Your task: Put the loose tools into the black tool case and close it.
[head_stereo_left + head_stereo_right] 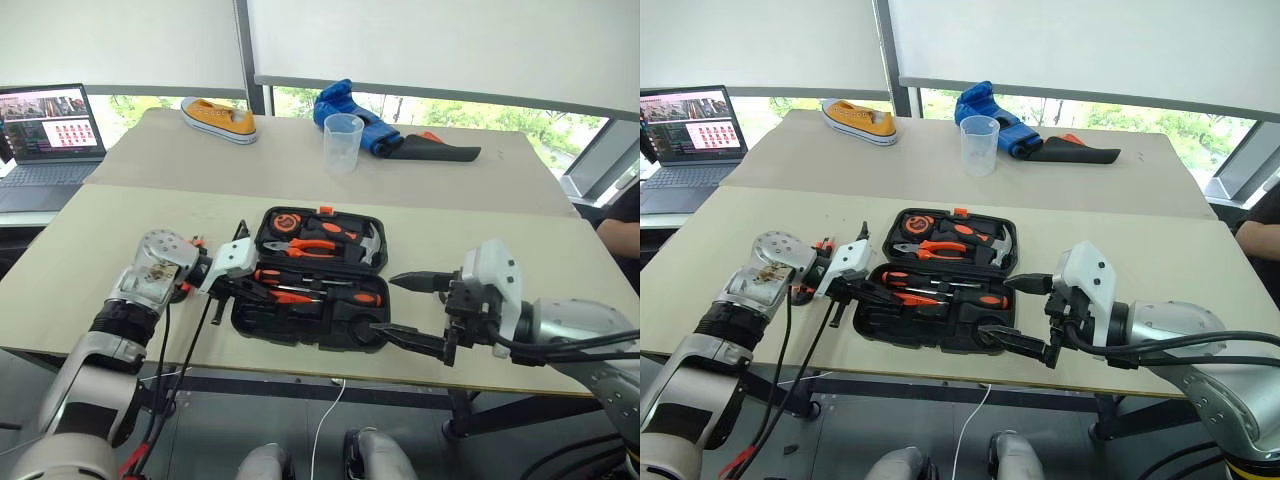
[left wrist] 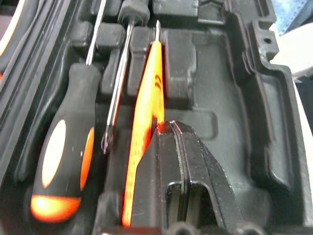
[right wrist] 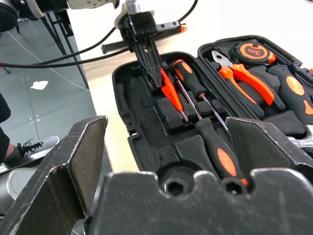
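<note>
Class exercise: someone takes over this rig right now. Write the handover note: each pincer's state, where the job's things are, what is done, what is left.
Left pincer: shut, tips against the orange tester screwdriver, which lies in the case's near half; whether it grips it, I cannot tell.
Right pincer: open, holding nothing, hovering at the black tool case, near right corner.
Done: two black-orange screwdrivers lie in the near half.
Left: seat the tester, withdraw, put in the orange-and-black tool still on the table left of the case, close the lid. Utility knife: not made out.
</note>
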### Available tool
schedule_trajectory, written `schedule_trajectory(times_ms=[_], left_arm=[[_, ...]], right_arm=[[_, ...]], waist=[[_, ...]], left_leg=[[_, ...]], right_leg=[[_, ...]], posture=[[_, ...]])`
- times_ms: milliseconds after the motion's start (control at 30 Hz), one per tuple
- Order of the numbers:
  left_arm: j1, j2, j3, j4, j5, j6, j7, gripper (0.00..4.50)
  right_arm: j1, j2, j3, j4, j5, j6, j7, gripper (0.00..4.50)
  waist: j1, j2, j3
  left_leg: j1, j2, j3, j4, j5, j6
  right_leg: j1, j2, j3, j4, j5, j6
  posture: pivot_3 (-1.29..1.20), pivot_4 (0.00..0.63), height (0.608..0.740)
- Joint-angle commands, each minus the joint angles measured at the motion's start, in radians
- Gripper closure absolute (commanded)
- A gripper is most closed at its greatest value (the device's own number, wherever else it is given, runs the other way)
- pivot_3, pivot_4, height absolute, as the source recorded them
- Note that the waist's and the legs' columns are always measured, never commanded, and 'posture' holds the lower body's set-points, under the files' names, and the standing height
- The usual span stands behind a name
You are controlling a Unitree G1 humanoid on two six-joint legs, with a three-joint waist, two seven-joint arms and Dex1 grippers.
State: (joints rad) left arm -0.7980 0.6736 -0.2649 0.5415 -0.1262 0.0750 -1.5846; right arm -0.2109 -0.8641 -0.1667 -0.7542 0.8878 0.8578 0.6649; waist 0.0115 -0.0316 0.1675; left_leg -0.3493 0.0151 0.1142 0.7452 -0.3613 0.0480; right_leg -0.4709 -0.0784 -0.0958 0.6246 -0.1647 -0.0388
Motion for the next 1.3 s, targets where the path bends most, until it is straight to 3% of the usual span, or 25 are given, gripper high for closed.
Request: schedule_trajectory(times_ms=[33,300,567,1033,1167,1267,1300], left_arm=[[-0.046,-0.009,0.046,-0.054,-0.057,0.075,-0.016,4.48],[-0.062,-0.042,0.040,-0.050,-0.046,0.072,-0.010,4.48],[-0.058,-0.078,0.017,0.068,0.036,-0.080,0.046,4.48],[-0.055,-0.107,0.003,0.172,0.068,-0.165,0.038,4.48],[-0.042,-0.109,0.012,0.169,0.060,-0.168,0.044,4.48],[-0.020,-0.071,0.064,0.070,0.003,-0.068,0.043,4.48],[-0.010,-0.054,0.085,0.032,-0.017,-0.024,0.045,4.24]], right_arm=[[-0.002,0.005,-0.010,-0.024,0.018,-0.011,-0.011,0.00],[-0.005,0.011,-0.006,-0.020,0.016,-0.009,-0.016,0.00],[0.012,0.008,-0.012,-0.034,0.025,-0.007,-0.025,0.00],[0.021,-0.012,-0.027,-0.035,0.049,-0.005,-0.032,0.00],[0.020,-0.020,-0.026,-0.034,0.052,-0.008,-0.032,0.00],[0.006,-0.017,-0.007,-0.022,0.038,-0.018,-0.022,0.00],[-0.002,-0.014,0.003,-0.013,0.032,-0.021,-0.019,0.00]], waist=[[0.001,0.000,0.000],[0.001,0.000,0.000],[0.000,0.000,0.000],[0.000,0.000,0.000],[0.000,0.000,0.000],[-0.001,0.000,0.000],[-0.003,0.000,0.000]], left_leg=[[0.000,0.000,0.000,0.000,0.000,0.000],[-0.002,0.000,-0.001,0.001,0.000,0.001],[-0.002,0.000,-0.001,0.001,0.000,0.001],[-0.001,0.000,0.000,0.001,0.000,0.001],[-0.001,0.000,0.000,0.001,-0.001,0.001],[-0.001,0.000,0.000,0.001,-0.001,0.001],[-0.001,0.000,0.000,0.001,-0.001,0.001]], right_leg=[[0.000,0.000,0.000,0.000,0.000,0.000],[0.000,0.000,-0.001,0.000,0.000,0.001],[0.000,0.000,-0.001,-0.001,0.001,0.001],[0.000,0.000,0.000,-0.001,0.001,0.001],[0.000,0.000,0.000,-0.001,0.001,0.001],[0.000,0.000,0.000,-0.001,0.001,0.001],[0.000,0.000,0.000,-0.001,0.001,0.001]], posture=[[0.00,0.150,0.724],[0.00,0.150,0.724],[0.00,0.150,0.724],[0.00,0.150,0.724],[0.00,0.150,0.724],[0.00,0.150,0.724],[0.00,0.150,0.724]])
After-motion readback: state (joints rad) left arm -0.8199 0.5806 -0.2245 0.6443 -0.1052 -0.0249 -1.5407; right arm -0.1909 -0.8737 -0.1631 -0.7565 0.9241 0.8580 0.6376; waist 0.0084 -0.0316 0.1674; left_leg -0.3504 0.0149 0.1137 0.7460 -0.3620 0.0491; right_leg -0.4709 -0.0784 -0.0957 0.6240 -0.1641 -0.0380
